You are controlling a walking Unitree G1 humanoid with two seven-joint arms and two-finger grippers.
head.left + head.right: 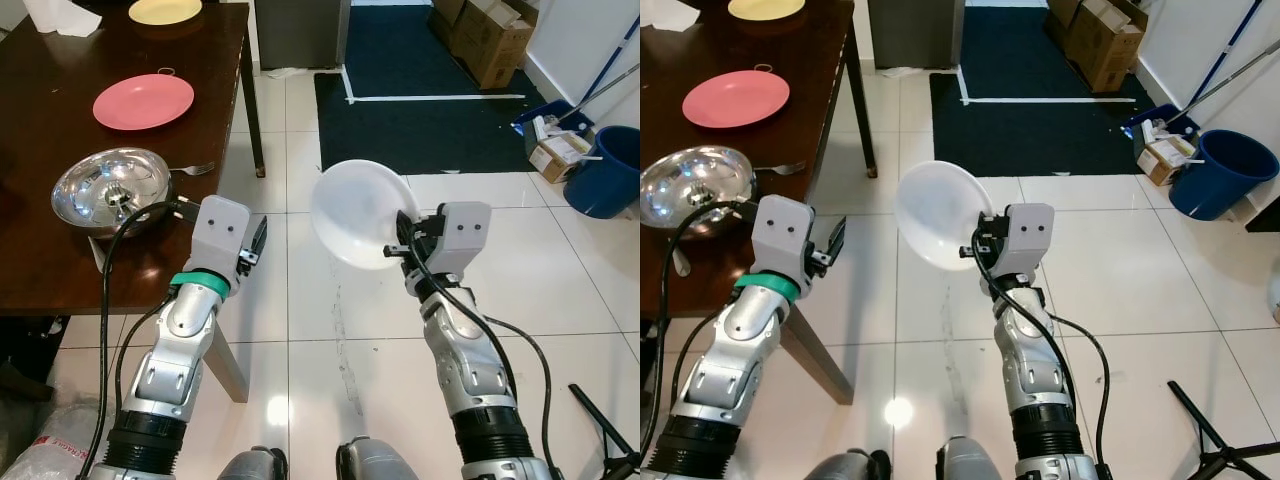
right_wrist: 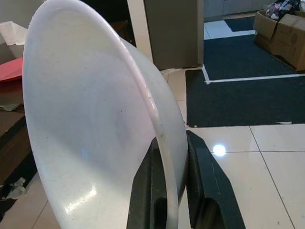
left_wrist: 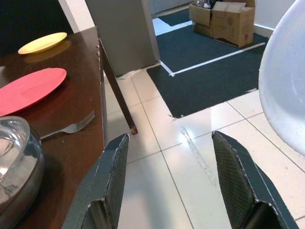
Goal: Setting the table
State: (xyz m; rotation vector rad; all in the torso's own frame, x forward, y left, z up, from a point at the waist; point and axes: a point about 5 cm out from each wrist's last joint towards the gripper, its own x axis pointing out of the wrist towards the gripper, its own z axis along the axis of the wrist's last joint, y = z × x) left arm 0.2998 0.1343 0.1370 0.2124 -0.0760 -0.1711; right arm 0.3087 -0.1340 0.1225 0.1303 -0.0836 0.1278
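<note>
My right gripper [image 1: 398, 243] is shut on the rim of a white bowl [image 1: 358, 212], held tilted on edge above the tiled floor; the wrist view shows the white bowl [image 2: 95, 124] pinched between the fingers [image 2: 202, 176]. My left gripper [image 1: 256, 242] is open and holds nothing, hovering by the right edge of the dark wooden table [image 1: 60, 110]. On the table lie a pink plate [image 1: 143, 101], a yellow plate [image 1: 165, 10], a steel bowl [image 1: 110, 188], and a fork [image 1: 193, 169] beside the bowl.
A table leg [image 1: 253, 120] stands near the left arm. A dark rug [image 1: 420, 90] covers the floor ahead. Cardboard boxes [image 1: 490, 35] sit at the back right, with a blue bucket [image 1: 610, 170] and a mop handle at the right. White paper [image 1: 62, 16] lies on the table's far end.
</note>
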